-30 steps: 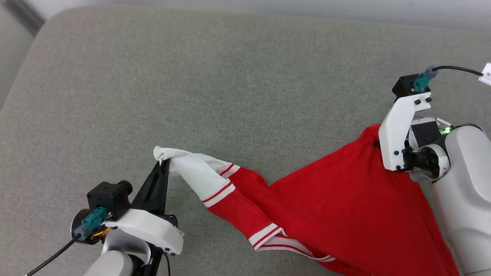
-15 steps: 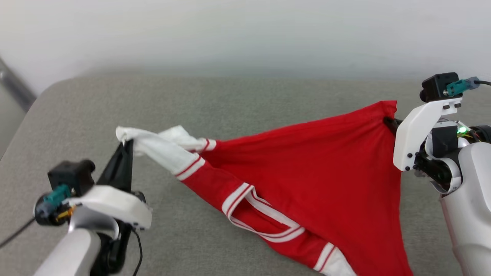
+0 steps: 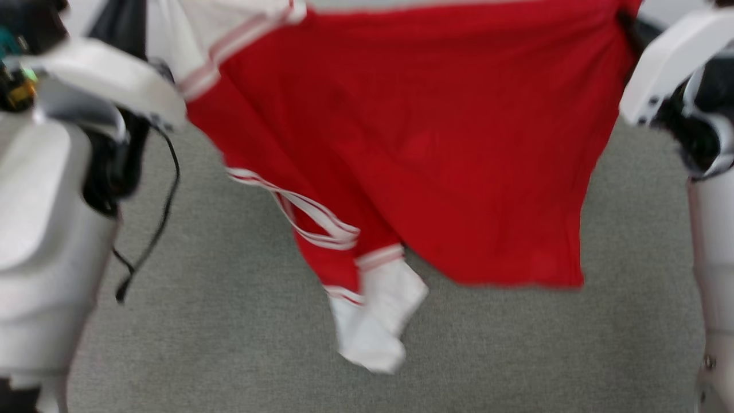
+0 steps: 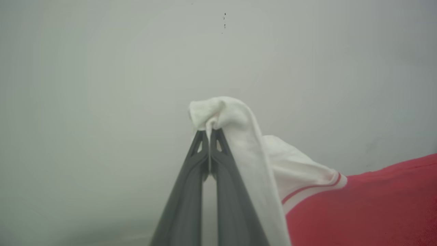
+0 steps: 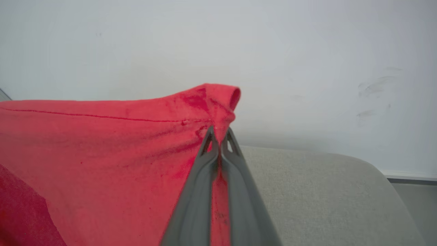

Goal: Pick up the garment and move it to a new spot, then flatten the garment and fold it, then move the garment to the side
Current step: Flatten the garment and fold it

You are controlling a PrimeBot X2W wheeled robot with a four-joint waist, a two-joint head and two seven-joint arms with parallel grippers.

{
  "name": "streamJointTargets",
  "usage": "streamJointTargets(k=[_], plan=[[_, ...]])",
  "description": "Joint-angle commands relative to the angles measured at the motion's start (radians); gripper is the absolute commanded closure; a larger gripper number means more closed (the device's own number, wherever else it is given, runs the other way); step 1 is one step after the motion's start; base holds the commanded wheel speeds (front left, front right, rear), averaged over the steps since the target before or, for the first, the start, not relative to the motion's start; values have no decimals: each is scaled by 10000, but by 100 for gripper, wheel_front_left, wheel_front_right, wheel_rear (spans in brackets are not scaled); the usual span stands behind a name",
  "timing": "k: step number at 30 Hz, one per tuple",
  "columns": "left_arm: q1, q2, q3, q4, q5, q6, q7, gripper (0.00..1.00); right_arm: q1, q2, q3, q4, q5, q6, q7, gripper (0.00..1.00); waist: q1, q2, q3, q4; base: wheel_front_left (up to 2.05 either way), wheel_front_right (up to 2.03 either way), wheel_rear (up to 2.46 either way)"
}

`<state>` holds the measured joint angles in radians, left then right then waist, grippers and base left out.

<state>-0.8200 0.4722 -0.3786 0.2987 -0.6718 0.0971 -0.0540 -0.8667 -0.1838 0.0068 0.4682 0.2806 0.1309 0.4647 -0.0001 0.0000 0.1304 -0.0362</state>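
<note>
The garment (image 3: pixel 413 143), a red jersey, hangs spread in the air between my two grippers, above the grey cushion (image 3: pixel 229 321). Its lettering is hidden. One white sleeve (image 3: pixel 378 321) with striped trim dangles lowest, just over the cushion. My left gripper (image 4: pixel 209 131) is shut on the bunched end of the other white sleeve (image 4: pixel 239 136). At the opposite side, my right gripper (image 5: pixel 218 131) is shut on a red corner of the garment (image 5: pixel 102 143). In the head view both wrists sit at the top corners and the picture is blurred.
My pale left forearm (image 3: pixel 40 229) with a loose black cable (image 3: pixel 155 229) fills the left edge, and the right forearm (image 3: pixel 711 258) the right edge. The cushion's rounded right end (image 5: pixel 375 177) meets a pale wall (image 5: pixel 307 51) behind.
Both grippers have lifted the garment off the cushion and pulled it wide, so it now hangs free. The head camera has also shifted.
</note>
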Motion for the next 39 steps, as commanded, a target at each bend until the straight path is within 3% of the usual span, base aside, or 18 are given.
streamJointTargets(k=[1, 15, 22, 31, 39], plan=[[-670, 52, 13, 316, 160, -138, -91, 100, -501, 94, -140, 96, -113, -3, -203, 100, 1, 0, 803, -150, 0, 0, 0], [-7486, 715, 120, 2380, 1433, -1141, -436, 100, -5787, 364, -1271, 587, -1024, -5, -1448, 100, 1, 0, 4130, -478, 0, 0, 0], [-9581, 677, 41, 2979, 1686, -1402, -385, 100, -7889, 302, -1367, 1259, -1044, -5, -1982, 100, 1, 0, 5549, -464, 0, 0, 0], [-9822, 292, -178, 4386, 1514, -1731, -803, 100, -8955, 494, -781, 2969, -875, -3, -2830, 100, 1, 0, 6484, -491, 0, 0, 0], [-8539, -416, -326, 5829, 1001, -1976, -1288, 100, -8461, 445, 147, 4888, -476, -3, -3410, 100, 1, 0, 6168, -249, 0, 0, 0]])
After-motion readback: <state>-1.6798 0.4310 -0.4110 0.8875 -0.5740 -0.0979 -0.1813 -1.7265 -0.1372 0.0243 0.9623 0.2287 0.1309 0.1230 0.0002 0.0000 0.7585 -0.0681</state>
